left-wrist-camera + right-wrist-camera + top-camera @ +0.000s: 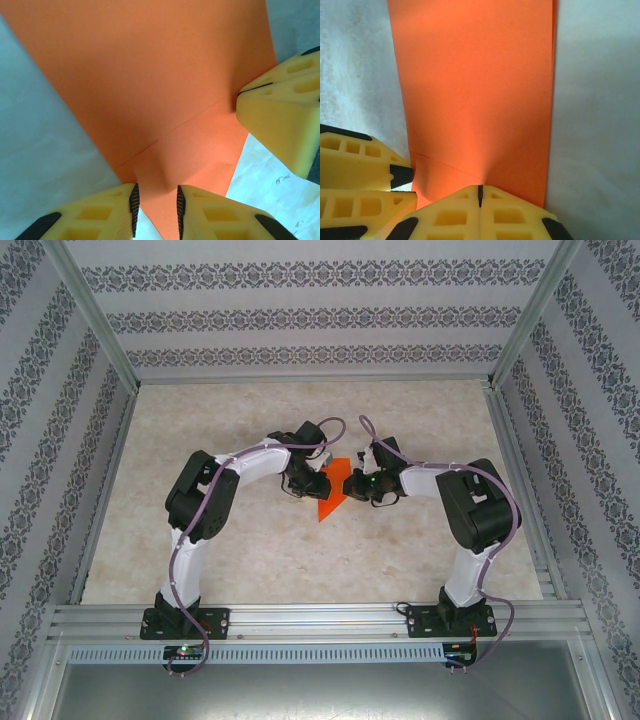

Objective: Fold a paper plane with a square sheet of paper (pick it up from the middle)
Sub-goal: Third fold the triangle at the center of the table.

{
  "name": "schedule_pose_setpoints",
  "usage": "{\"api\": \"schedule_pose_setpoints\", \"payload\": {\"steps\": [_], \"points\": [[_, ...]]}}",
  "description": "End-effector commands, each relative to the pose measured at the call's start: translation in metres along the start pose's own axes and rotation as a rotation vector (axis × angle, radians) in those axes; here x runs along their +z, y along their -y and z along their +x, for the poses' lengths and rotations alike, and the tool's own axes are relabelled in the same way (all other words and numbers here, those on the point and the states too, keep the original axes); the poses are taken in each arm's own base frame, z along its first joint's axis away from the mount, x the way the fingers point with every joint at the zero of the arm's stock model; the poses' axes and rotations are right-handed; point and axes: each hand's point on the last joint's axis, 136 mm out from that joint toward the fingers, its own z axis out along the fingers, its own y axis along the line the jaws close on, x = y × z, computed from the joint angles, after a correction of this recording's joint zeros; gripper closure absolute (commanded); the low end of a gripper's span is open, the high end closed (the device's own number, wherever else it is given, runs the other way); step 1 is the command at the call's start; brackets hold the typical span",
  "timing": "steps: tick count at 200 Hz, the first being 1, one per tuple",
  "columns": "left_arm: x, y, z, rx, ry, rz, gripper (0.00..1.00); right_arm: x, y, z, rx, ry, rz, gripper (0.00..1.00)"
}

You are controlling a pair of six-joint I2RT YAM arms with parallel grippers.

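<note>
The creased orange paper sheet (330,504) (150,75) (470,90) is laid at the middle of the worktop (250,550), between the arms. One corner is straddled by the left end effector (318,483) (156,205), whose jaws are slightly parted. The right end effector (352,485) (480,192) is closed, its tips set against the sheet's edge.

From my end I've got a beige marbled tabletop (250,560) – pale, a bit blotchy – boxed in by walls (300,315) with grey floral-striped wallpaper, silver metal posts (94,315) at the corners, and a metal rail (320,620) along the near edge.
</note>
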Motion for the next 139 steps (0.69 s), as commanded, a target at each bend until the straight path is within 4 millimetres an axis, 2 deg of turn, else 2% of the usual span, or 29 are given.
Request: {"api": "schedule_pose_setpoints", "payload": {"steps": [1, 38, 70, 86, 104, 139], "points": [[-0.01, 0.002, 0.0, 0.003, -0.005, -0.016, 0.69, 0.006, 0.012, 0.009, 0.009, -0.024, 0.017, 0.97], [-0.021, 0.012, 0.004, 0.006, 0.033, -0.033, 0.63, 0.006, 0.014, 0.01, 0.008, -0.03, 0.021, 0.97], [-0.03, 0.028, 0.009, 0.011, 0.081, -0.015, 0.64, 0.007, 0.014, 0.011, 0.008, -0.035, 0.017, 0.98], [-0.032, 0.035, 0.011, 0.015, 0.1, -0.009, 0.69, 0.008, 0.014, 0.012, 0.008, -0.04, 0.019, 0.98], [-0.026, 0.045, 0.016, 0.019, 0.094, 0.024, 0.74, 0.007, 0.015, 0.012, 0.009, -0.041, 0.021, 0.98], [-0.004, 0.044, 0.028, 0.002, 0.046, 0.046, 0.77, 0.005, 0.015, 0.013, 0.003, -0.043, 0.027, 0.98]]}}
